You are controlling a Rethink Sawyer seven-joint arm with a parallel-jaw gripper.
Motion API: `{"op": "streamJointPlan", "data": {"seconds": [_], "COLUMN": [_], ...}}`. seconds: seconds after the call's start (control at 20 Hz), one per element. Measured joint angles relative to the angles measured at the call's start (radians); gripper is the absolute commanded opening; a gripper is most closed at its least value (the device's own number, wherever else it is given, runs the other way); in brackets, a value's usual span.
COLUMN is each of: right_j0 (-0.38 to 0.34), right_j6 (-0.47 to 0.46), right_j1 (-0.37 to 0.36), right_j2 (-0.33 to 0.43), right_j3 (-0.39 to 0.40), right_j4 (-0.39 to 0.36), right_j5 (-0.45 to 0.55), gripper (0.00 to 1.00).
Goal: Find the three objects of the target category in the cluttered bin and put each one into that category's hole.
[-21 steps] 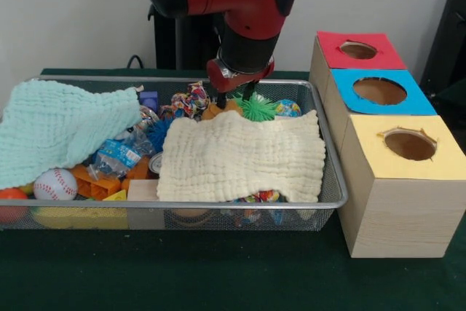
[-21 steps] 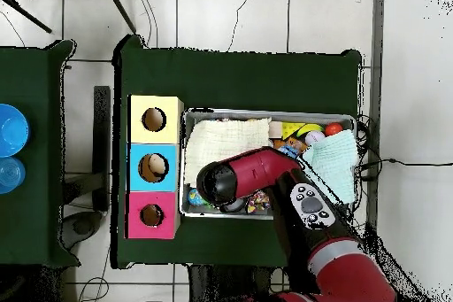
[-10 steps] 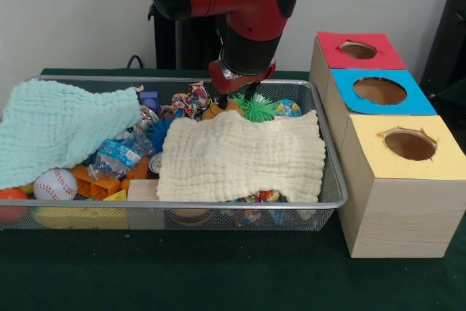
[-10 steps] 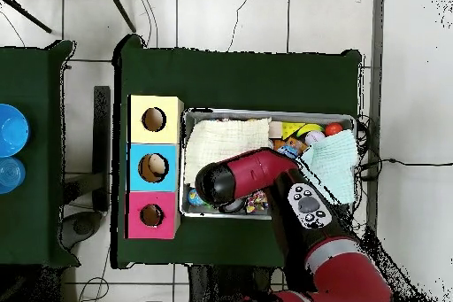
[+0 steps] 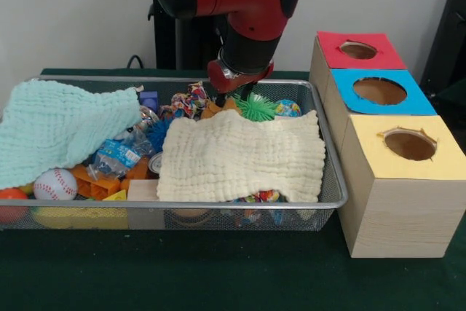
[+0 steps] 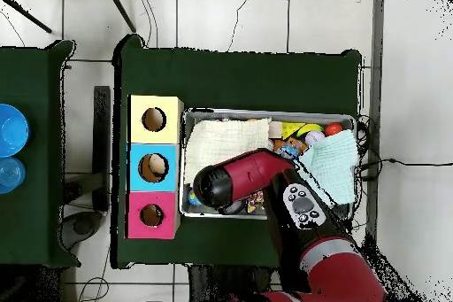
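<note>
A wire-mesh bin (image 5: 332,180) holds a jumble of toys under two cloths. My gripper (image 5: 233,97) hangs at the bin's far side, open, its dark fingertips (image 5: 219,100) low among the toys. One tip is at the left part of a green spiky ball (image 5: 256,107), the other over an orange item. In the overhead view the red arm (image 6: 232,183) hides the gripper and that corner of the bin (image 6: 265,112). Three boxes stand beside the bin, with a red hole (image 5: 357,50), a blue hole (image 5: 379,91) and a yellow hole (image 5: 410,145).
A cream cloth (image 5: 240,154) covers the bin's right half and a mint cloth (image 5: 62,125) drapes its left end. A baseball (image 5: 54,183), blue spiky ball (image 5: 156,133), knotted colourful toy (image 5: 191,100), patterned ball (image 5: 287,108), orange blocks (image 5: 98,182) and wood block (image 5: 143,189) show.
The arm's upper body has shifted slightly, while the gripper stays low at the green spiky ball. Nothing in the bin has visibly moved.
</note>
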Motion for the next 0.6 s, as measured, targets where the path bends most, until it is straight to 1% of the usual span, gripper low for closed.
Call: {"op": "streamJointPlan", "data": {"seconds": [0.6], "right_j0": [-0.001], "right_j6": [0.0], "right_j1": [-0.003], "right_j2": [0.0], "right_j3": [0.0], "right_j4": [-0.042], "right_j5": [-0.013], "gripper": [1.0]}}
